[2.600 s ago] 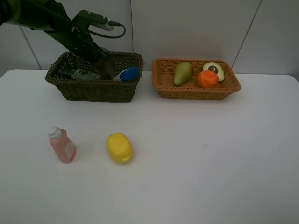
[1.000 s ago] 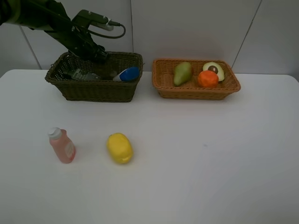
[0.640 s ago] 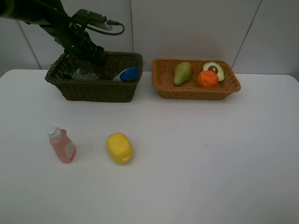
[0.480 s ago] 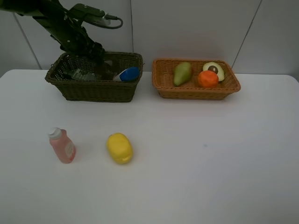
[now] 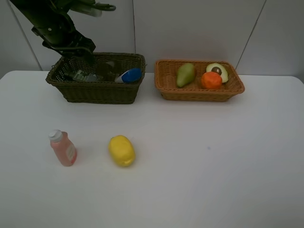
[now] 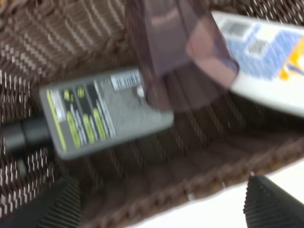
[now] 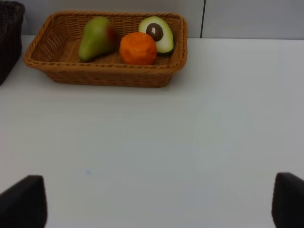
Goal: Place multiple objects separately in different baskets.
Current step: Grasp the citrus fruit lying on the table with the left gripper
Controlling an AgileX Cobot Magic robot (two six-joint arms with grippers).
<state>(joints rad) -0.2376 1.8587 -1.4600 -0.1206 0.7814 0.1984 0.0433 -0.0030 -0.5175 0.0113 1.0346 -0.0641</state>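
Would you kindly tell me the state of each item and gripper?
pink bottle: upright on table
lemon: lying on table
dark green bottle: lying flat in dark basket
white blue-capped bottle: lying in dark basket
pink cup: in dark basket
pear: in light basket
orange: in light basket
avocado half: in light basket, cut face up
left gripper: open, empty
right gripper: open, empty

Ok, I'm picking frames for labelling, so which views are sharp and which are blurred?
Left wrist: smeared, label on the dark green bottle unreadable, pink cup hazy. Right wrist: fairly sharp, the light basket weave clear. Exterior high: sharp, evenly lit, only a soft shadow under the lemon.
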